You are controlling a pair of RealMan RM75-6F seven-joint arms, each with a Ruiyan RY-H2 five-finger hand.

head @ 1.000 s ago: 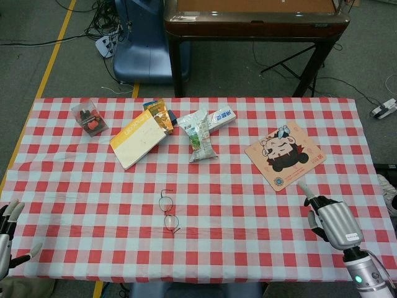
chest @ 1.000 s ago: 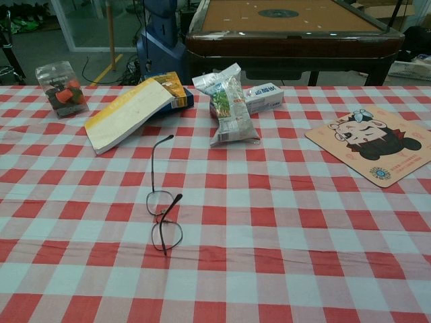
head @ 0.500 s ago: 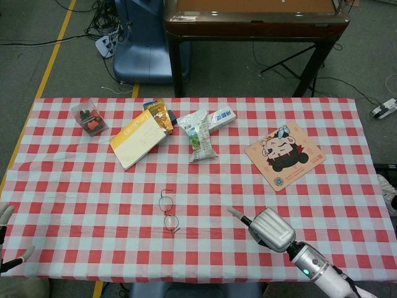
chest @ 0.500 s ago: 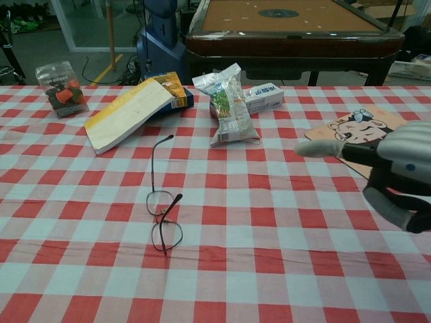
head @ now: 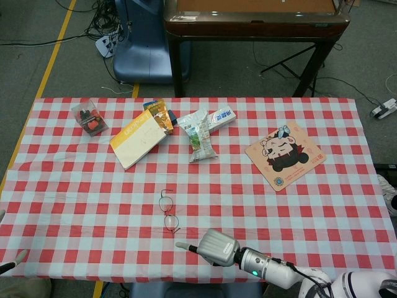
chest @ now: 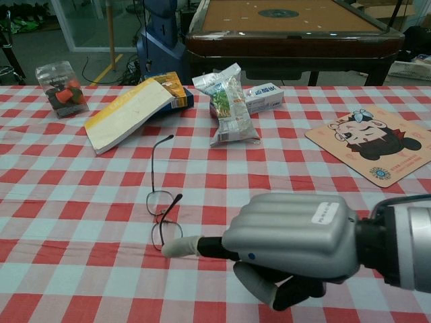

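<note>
Right hand [chest: 289,242] hovers just right of the glasses [chest: 163,202], index finger stretched toward the lenses, other fingers curled under, holding nothing, not touching. Glasses lie unfolded on the checked cloth [head: 74,186], well in front of the book [head: 139,139] and snack bag [head: 200,135]. Left hand [head: 11,264]: only a fingertip at the cloth's near left edge, state can't be told.

Right hand [chest: 289,235] now swept leftward across the table, beside the glasses [chest: 163,202].
</note>
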